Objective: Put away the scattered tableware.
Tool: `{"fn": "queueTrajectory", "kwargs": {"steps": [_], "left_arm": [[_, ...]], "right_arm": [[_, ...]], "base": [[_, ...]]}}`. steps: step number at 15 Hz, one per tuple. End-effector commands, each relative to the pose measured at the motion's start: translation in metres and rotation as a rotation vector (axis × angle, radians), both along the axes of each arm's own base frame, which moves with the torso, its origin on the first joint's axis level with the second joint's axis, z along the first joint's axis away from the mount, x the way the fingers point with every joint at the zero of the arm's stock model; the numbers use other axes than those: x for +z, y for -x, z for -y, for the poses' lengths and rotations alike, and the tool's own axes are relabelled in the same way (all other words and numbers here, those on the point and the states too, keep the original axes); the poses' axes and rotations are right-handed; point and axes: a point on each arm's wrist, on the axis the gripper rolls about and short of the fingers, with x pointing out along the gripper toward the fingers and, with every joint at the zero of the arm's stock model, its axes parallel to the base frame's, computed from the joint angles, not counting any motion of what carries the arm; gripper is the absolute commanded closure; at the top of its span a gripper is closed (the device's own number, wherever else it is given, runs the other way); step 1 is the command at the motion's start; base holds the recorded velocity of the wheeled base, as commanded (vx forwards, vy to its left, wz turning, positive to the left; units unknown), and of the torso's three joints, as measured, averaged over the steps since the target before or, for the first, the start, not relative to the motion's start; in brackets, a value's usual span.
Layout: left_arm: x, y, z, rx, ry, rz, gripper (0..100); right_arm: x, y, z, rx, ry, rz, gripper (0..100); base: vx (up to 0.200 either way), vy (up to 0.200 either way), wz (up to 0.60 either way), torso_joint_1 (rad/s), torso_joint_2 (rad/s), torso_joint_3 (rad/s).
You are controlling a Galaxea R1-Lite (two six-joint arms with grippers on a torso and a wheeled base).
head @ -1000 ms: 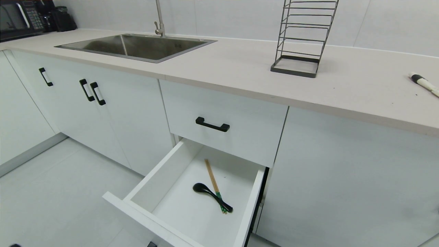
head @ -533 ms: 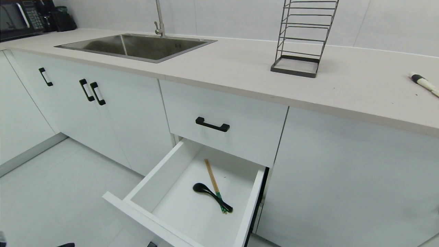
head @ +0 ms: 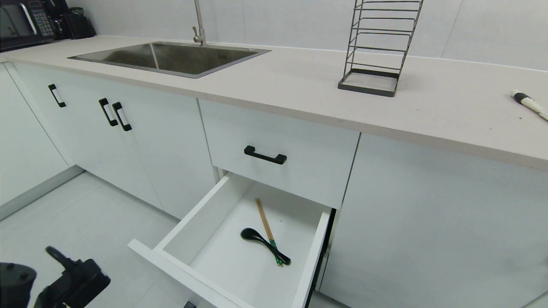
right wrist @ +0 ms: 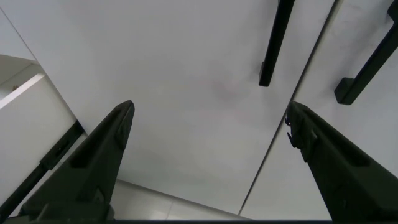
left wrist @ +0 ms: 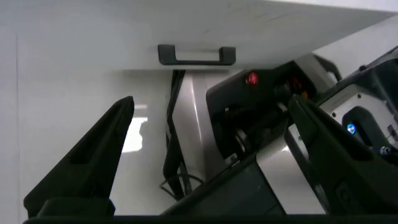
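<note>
Well, the glossy black spoon [head: 257,236] and the pair of wooden chopsticks with green tips [head: 265,221] both lie inside the open white drawer [head: 201,209]. The chopsticks run near-to-far along its depth, and the spoon's handle crosses their near ends. I judge that what remains is to shut the drawer.

My left arm [head: 72,280] sits low at the near left, just left of the drawer's near edge, so it looks the handier one. The push would go far and rightward, with open floor around it.

The left gripper [left wrist: 211,106] has its fingers spread wide and holds nothing. A black bar handle [left wrist: 196,55] lies beyond it, possibly the drawer's own, though I can't be sure. The right gripper [right wrist: 210,107] is likewise spread and empty, facing white cabinet doors [right wrist: 186,93].
</note>
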Motion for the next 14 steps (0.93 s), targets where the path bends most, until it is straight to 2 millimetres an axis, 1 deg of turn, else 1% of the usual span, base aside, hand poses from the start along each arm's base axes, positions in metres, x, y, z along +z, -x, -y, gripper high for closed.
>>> {"fn": "queueTrajectory", "kwargs": {"steps": [1, 2, 3, 14], "left_arm": [[-0.008, -0.024, 0.01, -0.007, -0.056, -0.102, 0], [-0.013, -0.039, 0.015, 0.022, -0.091, -0.108, 0], [-0.015, -0.044, 0.016, 0.031, -0.094, -0.098, 0], [-0.014, -0.079, 0.026, 0.085, -0.135, -0.083, 0]], "right_arm": [[0.0, 0.0, 0.0, 0.0, -0.001, -0.006, 0], [0.0, 0.0, 0.0, 0.0, -0.001, -0.006, 0], [0.0, 0.0, 0.0, 0.0, -0.001, -0.006, 0], [0.0, 0.0, 0.0, 0.0, -0.001, -0.006, 0]], "base": [[0.0, 0.0, 0.0, 0.0, 0.0, 0.0], [0.0, 0.0, 0.0, 0.0, 0.0, 0.0], [0.0, 0.0, 0.0, 0.0, 0.0, 0.0], [0.0, 0.0, 0.0, 0.0, 0.0, 0.0]]}}
